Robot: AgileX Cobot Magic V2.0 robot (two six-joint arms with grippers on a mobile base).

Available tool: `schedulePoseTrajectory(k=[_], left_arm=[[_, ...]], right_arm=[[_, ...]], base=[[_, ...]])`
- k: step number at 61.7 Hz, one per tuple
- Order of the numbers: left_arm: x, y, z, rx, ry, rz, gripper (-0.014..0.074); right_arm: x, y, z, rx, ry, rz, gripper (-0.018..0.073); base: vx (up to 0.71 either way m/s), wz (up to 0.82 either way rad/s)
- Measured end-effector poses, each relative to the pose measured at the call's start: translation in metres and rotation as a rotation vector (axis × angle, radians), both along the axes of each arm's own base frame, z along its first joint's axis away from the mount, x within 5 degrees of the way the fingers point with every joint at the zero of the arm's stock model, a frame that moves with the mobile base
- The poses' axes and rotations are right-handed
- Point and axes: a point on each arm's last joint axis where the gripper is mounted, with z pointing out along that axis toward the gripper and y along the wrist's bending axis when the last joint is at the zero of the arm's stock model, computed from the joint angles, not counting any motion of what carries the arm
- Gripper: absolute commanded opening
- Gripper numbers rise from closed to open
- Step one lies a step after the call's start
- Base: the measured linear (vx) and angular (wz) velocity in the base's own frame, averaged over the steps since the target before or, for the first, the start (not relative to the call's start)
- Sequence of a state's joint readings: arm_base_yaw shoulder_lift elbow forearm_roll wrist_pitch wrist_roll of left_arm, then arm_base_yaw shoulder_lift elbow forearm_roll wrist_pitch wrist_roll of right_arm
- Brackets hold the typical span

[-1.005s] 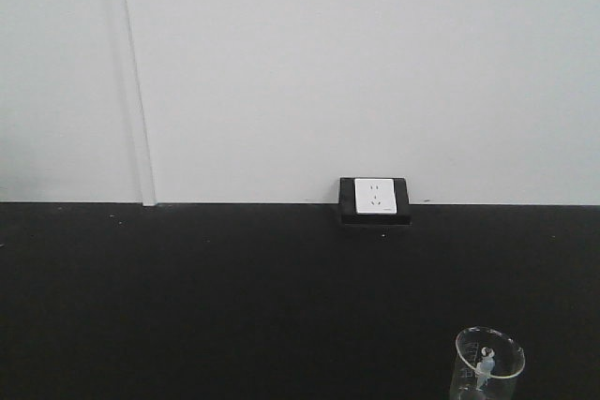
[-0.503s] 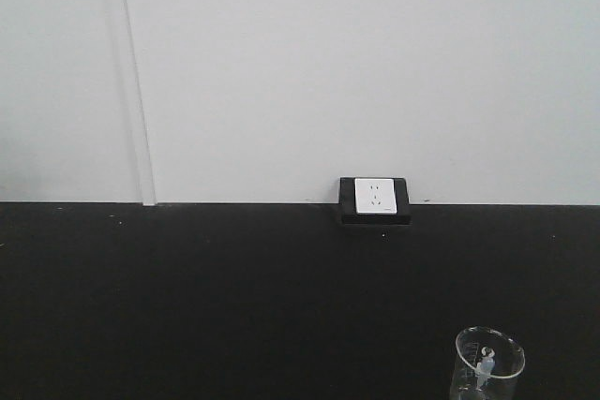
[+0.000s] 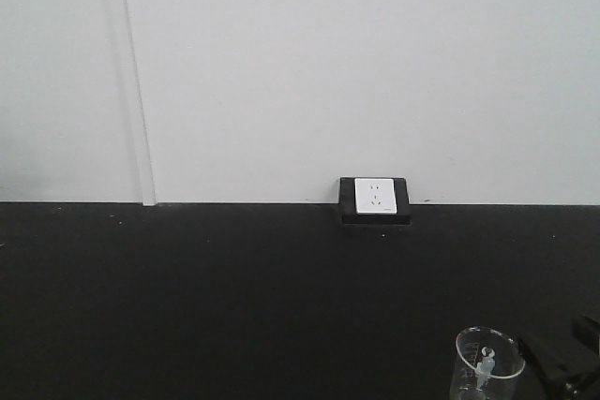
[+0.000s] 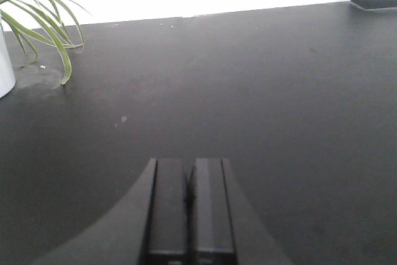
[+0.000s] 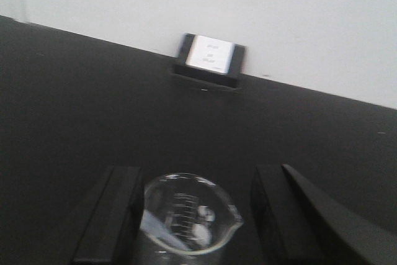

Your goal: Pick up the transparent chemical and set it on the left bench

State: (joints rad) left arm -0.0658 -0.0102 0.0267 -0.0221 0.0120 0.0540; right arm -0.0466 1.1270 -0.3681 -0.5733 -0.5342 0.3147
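The clear glass beaker with a pour spout and white marks stands on the black bench at the bottom right of the front view. In the right wrist view the beaker sits between the two fingers of my right gripper, close to the left finger, with a gap to the right finger. The jaws are wide open. The right gripper's tip shows in the front view, just right of the beaker. My left gripper is shut and empty, low over bare bench.
A white socket in a black housing stands at the wall behind the bench; it also shows in the right wrist view. A potted plant with long green leaves stands at the far left of the left wrist view.
My right gripper has come into the front view at the bottom right, beside the beaker. The beaker has not moved.
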Motion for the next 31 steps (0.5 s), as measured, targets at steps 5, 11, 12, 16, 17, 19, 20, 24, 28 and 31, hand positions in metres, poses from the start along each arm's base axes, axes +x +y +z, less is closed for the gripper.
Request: schedulePoseTrajectory(k=[5,11,12,16,17,19,20,24,28,31], left_arm=[[0.0,0.0,0.0,0.0,0.0,0.0,-0.0003],[0.0,0.0,0.0,0.0,0.0,0.0,-0.0003],[0.0,0.0,0.0,0.0,0.0,0.0,-0.0003],[0.0,0.0,0.0,0.0,0.0,0.0,-0.0003],[0.0,0.0,0.0,0.0,0.0,0.0,-0.0003],[0.0,0.0,0.0,0.0,0.0,0.0,-0.0003],[0.0,0.0,0.0,0.0,0.0,0.0,-0.0003],[0.0,0.0,0.0,0.0,0.0,0.0,-0.0003],[0.0,0.0,0.0,0.0,0.0,0.0,-0.0003],[0.0,0.0,0.0,0.0,0.0,0.0,-0.0003]], right_arm=[[-0.001,0.004,-0.001,0.005,0.017,0.047,0.0457],[-0.002,0.008,-0.004,-0.04,0.031,0.107,0.0457],[-0.002,0.009,-0.005,-0.046,0.034,0.114,0.0457],[0.0,0.01,-0.01,-0.065,0.055,0.135,0.0457],[0.0,0.01,-0.011,-0.068,0.06,0.138,0.0457],[0.002,0.01,-0.015,-0.072,0.077,0.143,0.0457],[0.003,0.01,-0.016,-0.072,0.083,0.145,0.0457],[0.01,0.01,-0.021,-0.068,0.105,0.154,0.0457],[0.016,0.011,-0.027,-0.061,0.126,0.168,0.0457],[0.021,0.012,-0.03,-0.054,0.137,0.18,0.0457]], base=[[0.0,0.0],[0.0,0.0],[0.0,0.0],[0.0,0.0],[0.0,0.0],[0.0,0.0],[0.0,0.0],[0.0,0.0],[0.0,0.0],[0.0,0.0]])
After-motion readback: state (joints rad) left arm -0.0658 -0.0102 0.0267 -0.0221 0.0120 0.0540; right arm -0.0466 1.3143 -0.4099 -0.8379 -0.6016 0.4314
